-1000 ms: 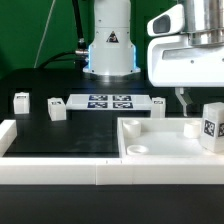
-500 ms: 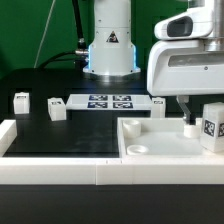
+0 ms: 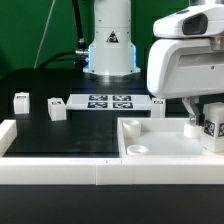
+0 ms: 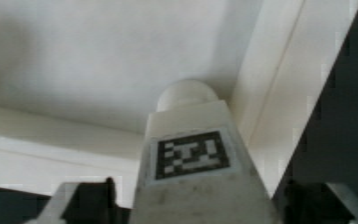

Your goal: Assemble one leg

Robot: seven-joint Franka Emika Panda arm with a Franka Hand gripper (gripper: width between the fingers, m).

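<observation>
You will find the claw (image 3: 202,128) low over the table (image 3: 70,135), close to its edge on the exterior view's right, with the arm's white wrist housing (image 3: 188,60) directly above it. The leg (image 3: 213,126) stands upright at that spot, its tag facing the camera. It lies within the outline of the white tray-like piece (image 3: 170,140), which fills the table's near corner on that side; whether the leg rests on that piece cannot be told. In the wrist view the leg (image 4: 194,150) sits squarely between the two dark fingers (image 4: 87,200), its rounded end toward an inner wall of the tray-like piece (image 4: 87,60). A thin pale strip shows between one finger and the leg (the other side is in shadow). You therefore cannot tell from these views whether the claw is pressing on the leg or only bracketing it. The marker board (image 3: 110,101) lies flat toward the table's far edge, in front of the robot base (image 3: 110,50). Two other legs (image 3: 21,100) (image 3: 56,108) stand near the far corner on the exterior view's left, apart from each other. A white rail (image 3: 50,168) runs along the table's near edge.
</observation>
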